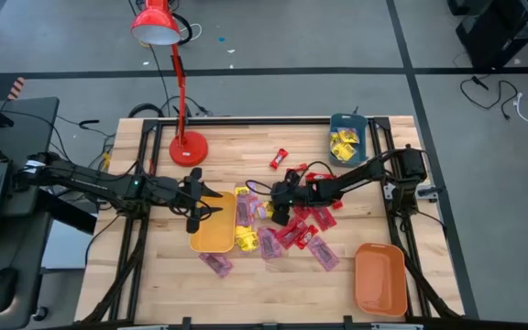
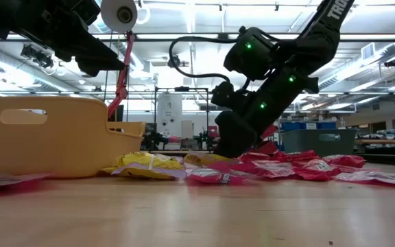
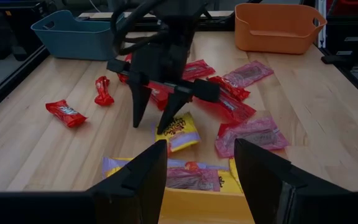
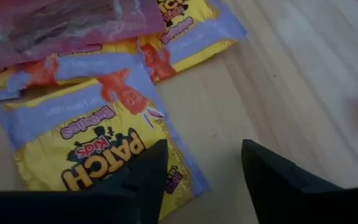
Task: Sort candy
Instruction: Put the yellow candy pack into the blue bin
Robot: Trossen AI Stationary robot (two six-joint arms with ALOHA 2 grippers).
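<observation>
A: Where does the right gripper stand?

B: It is down at the table's middle, fingers spread and gripping nothing, tips just over a yellow packet on the wood. One finger overlaps that packet's edge in the right wrist view; whether it touches cannot be told.

A: And the left gripper?

B: Released as well, jaws wide, holding nothing. It hovers over the left orange tray, at that tray's far end.

A: Where is the candy?

B: Most lies in a loose pile at the table's middle, right of that tray: red wrappers, pink packets and yellow ones, several overlapping. Two red sweets lie apart on the far side of the pile. One pink packet sits alone near the tray's near end. A few yellow pieces are in the teal tray at the far right.

A: Anything else?

B: A second orange tray is at the near right, and a red lamp stands at the far left.
</observation>
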